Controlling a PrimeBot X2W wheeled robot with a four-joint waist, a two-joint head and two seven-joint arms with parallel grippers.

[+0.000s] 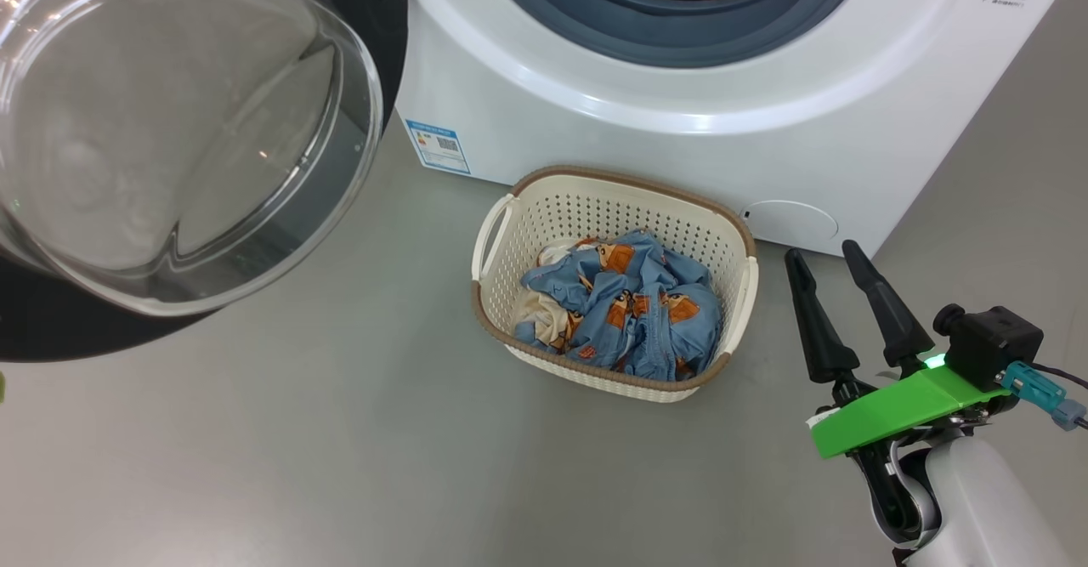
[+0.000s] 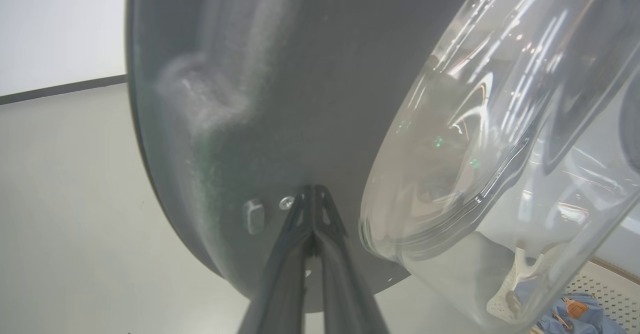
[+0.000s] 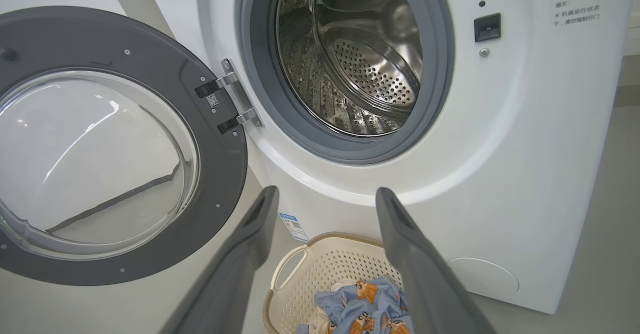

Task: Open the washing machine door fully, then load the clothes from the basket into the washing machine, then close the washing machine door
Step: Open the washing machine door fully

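The white washing machine [image 1: 646, 125] stands at the top of the head view, and its steel drum [image 3: 360, 58] is bare inside. The washing machine door [image 3: 115, 143] hangs swung wide to the left, with its glass bowl [image 1: 170, 125] bulging toward me. Shut fingertip to fingertip, my left gripper [image 2: 312, 194] rests against the door's dark inner face [image 2: 240, 88], holding nothing. The cream basket [image 1: 614, 282] sits on the floor before the machine and holds the blue patterned clothes [image 1: 629, 303]. Right of the basket, my right gripper [image 1: 823, 259] hangs open and empty.
Grey floor [image 1: 340, 448] spreads around the basket and in front of the machine. A blue label sticker [image 1: 438, 146] marks the machine's lower left front. The open door takes up the space at the left.
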